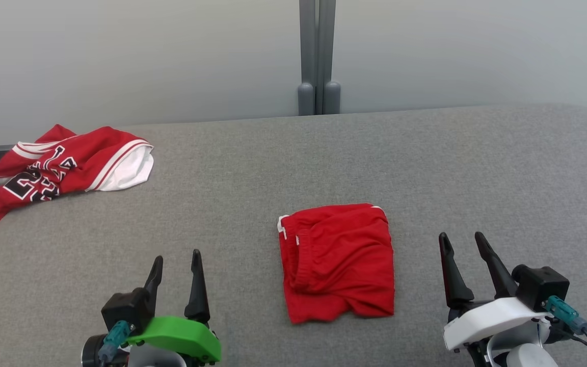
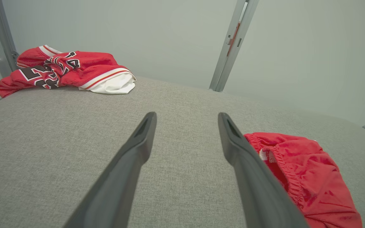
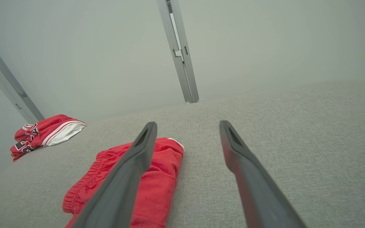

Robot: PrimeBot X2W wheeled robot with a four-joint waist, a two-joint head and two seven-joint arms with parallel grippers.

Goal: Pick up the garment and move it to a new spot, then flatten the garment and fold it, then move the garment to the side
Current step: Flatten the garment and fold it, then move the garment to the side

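Presently, item by item.

Left gripper (image 1: 177, 255): green-shelled wrist. The two dark fingers are spread wide with nothing between them. It is held over bare surface just left of the garment and does not touch it.

Right gripper (image 1: 460, 234): white-shelled wrist. The fingers are likewise spread wide and empty. It stands to the right of the garment, with a strip of bare surface between.

Red shorts (image 1: 339, 260): the task's garment, by the look of it. It lies between the two grippers, near the front middle of the grey padded surface (image 1: 324, 153). It forms a compact, roughly square packet with its layers doubled over. The elastic waistband and white trim show along its left edge, and the near edge is uneven and rumpled.

Red jersey (image 1: 69, 163): black-and-white lettering, white lining showing. It is bunched and unfolded at the far left corner, well apart from the shorts.

Grey post (image 1: 317, 51): upright against the pale wall behind the surface.

Step in hand, as judged: the folding appears finished and both grippers are free. What remains is the shift to the side.

Next move calls for: one or both grippers to come in low at the packet's edges and close on all layers together, not the top layer alone. They would then carry or slide it sideways without the fold opening. The thin fabric is likely to sag, so a two-sided hold seems safer.
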